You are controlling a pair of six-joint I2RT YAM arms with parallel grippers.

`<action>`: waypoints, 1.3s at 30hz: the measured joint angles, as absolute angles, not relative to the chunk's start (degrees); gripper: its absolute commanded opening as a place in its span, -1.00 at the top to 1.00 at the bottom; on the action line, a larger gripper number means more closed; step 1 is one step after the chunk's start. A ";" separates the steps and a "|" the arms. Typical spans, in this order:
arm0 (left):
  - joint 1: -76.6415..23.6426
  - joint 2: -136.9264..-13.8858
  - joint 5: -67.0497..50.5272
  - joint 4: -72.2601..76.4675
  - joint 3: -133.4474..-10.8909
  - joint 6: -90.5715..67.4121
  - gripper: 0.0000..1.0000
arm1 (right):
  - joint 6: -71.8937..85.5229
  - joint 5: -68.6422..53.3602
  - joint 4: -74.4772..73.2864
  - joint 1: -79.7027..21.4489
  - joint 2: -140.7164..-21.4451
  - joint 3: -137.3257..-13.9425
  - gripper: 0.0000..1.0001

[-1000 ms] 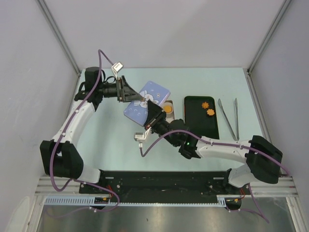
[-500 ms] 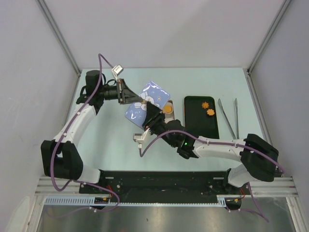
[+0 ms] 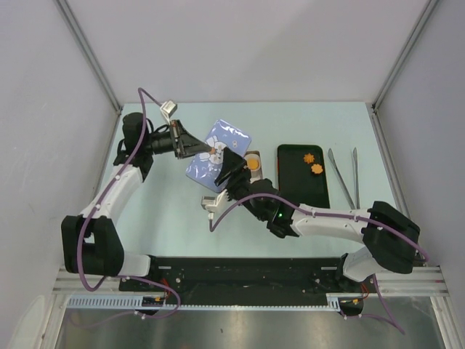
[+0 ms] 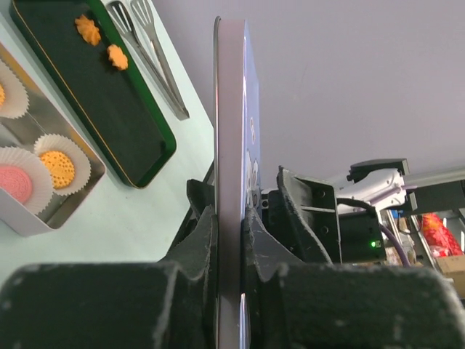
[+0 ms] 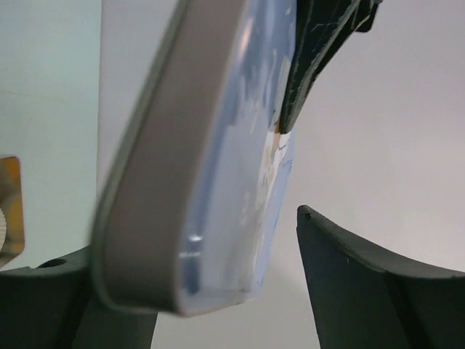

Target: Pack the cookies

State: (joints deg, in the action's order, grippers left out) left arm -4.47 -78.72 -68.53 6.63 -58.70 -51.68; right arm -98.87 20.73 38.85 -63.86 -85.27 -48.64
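My left tool (image 3: pixel 195 148) is clamped on the edge of a blue tin lid (image 3: pixel 231 138) and holds it roughly flat, high over the left of the counter (image 3: pixel 167 211), left of the open tin (image 4: pixel 51 211). Carried this way, the lid leaves the tin uncovered, and I judge it is being taken away.

My right tool (image 3: pixel 231 166) meets the lid's lower corner. The right wrist view shows its jaws parted, with the lid between them and a clear gap on one side, so it steadies or guides the lid but does not grip it.

Inside the tin, an orange cookie (image 4: pixel 57 167) and a pink cookie (image 4: pixel 16 183) each sit in a white paper cup (image 4: pixel 80 156). Two more orange cookies (image 3: pixel 309 157) lie loose at the far end of the black tray (image 3: pixel 301 190), just right of the tin. Metal tongs (image 3: pixel 344 178) rest beside the tray. With those two cookies outside the tin, packing looks unfinished.

The lid's printed face shows a white cartoon figure on pale blue. No brand, label or lettering can be read in any view.
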 measured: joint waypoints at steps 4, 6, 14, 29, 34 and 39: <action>-3.66 -79.33 -67.70 9.41 -58.72 -54.08 0.99 | -97.65 21.61 36.93 -63.16 -85.08 -48.51 -0.54; -3.22 -80.20 -67.51 10.41 -58.83 -54.92 1.00 | -97.30 21.69 36.60 -62.70 -84.77 -47.99 -0.57; -0.73 -83.99 -64.14 15.59 -60.01 -59.44 1.00 | -95.55 22.06 34.11 -59.48 -83.31 -46.89 -0.62; -0.93 -83.66 -47.83 22.13 -53.63 -64.27 0.99 | -74.61 26.96 17.21 -43.38 -81.62 -63.42 -0.74; -3.92 -83.81 -41.54 20.14 -51.83 -63.83 1.00 | -58.30 28.84 3.42 -33.54 -81.73 -75.22 -0.77; -8.86 -86.37 -37.89 19.99 -51.83 -63.35 0.99 | -45.12 25.80 -12.43 -24.49 -81.56 -81.08 -0.79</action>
